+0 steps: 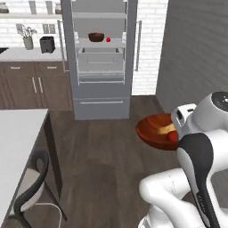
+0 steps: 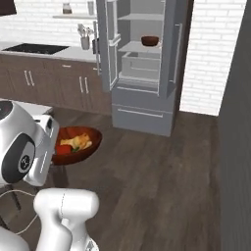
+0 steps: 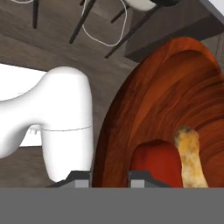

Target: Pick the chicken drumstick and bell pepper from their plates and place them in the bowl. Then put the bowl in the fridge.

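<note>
Nearest the hand camera: gripper (image 3: 109,177), jaws narrow and clamped on the rim of the bowl (image 3: 175,100), one dark tip outside the wall, the other inside. Just right of the inner tip, inside the bowl, bell pepper (image 3: 155,164), glossy red; touching its right side, chicken drumstick (image 3: 190,155), golden and lumpy, lying on its side. Above the bowl in this tilted view, dark wood floor (image 3: 52,39) and thin chair legs (image 3: 92,22).

Left base view, left to right: pale table edge (image 1: 18,147) with a dark chair (image 1: 31,187) tucked under it; brown cabinets (image 1: 31,84) along the back wall; fridge (image 1: 100,95) with doors open, a small dark bowl (image 1: 96,37) and a small red item (image 1: 108,39) on one shelf; then the reddish-brown bowl held in the air above the floor, well short of the fridge, partly hidden behind the white arm.

Right base view, left to right: arm low at the left, bowl beside it with pepper and drumstick inside; open fridge farther back, centre-right; grey wall (image 2: 235,147) at the far right.
</note>
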Tool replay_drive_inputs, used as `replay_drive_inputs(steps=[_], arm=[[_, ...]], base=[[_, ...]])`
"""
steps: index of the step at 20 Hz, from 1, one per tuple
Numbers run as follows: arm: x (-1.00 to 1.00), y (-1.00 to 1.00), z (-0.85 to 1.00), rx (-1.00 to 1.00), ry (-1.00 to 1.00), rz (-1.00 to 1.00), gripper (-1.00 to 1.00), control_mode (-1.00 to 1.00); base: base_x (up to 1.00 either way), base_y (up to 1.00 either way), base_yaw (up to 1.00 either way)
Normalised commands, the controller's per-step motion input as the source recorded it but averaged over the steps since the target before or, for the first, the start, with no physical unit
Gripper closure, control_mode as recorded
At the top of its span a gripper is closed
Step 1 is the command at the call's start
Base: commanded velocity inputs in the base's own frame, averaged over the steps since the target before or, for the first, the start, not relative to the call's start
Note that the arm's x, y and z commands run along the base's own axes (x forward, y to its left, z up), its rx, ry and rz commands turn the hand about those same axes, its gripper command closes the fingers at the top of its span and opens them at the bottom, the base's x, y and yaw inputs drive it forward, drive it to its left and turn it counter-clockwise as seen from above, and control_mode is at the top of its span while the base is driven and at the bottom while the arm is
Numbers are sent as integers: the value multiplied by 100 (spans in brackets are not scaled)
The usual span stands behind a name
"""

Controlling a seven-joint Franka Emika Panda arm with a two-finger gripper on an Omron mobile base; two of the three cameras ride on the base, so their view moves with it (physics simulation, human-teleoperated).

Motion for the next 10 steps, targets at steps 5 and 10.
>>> replay_drive_inputs(steps=[5,10], arm=[[0,0,0,0,0,0,100,100],[0,0,0,0,0,0,100,100]], base=[[100,10,-18],[100,12,-1]])
